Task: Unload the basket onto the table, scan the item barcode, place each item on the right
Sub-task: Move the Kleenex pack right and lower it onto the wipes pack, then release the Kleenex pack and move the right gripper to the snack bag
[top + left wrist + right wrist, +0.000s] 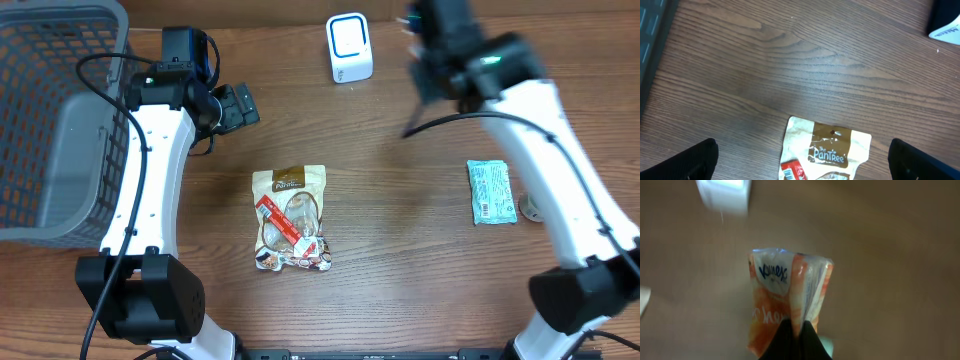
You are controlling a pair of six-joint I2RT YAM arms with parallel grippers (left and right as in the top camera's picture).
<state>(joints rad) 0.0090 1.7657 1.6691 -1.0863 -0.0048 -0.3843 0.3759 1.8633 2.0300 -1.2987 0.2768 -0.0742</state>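
kleenex tissue pack (787, 297): an orange-and-white soft pack, held in the air above the wooden table (400, 260). the right gripper (796, 330) is clamped on its lower edge, and the dark fingers (782, 342) meet over the wrapper. the printed brand name faces the right wrist camera. the pack cannot be made out in the blurred overhead view.

scanner (349, 47): a white upright unit with a blue-rimmed window at the far edge of the table. it appears as a blurred white block (724, 194) up and to the left of the pack, apart from it. the right wrist hangs just to the scanner's right in the overhead view.

left gripper (232, 108): jaws spread wide and holding nothing, above bare wood beyond the snack pouch (290, 218).

snack pouch: tan and brown with a red label, lying flat near the table's middle.

green packet (491, 191): lies flat on the right side, beside the right arm.

grey mesh basket (50, 120): stands at the table's left edge.
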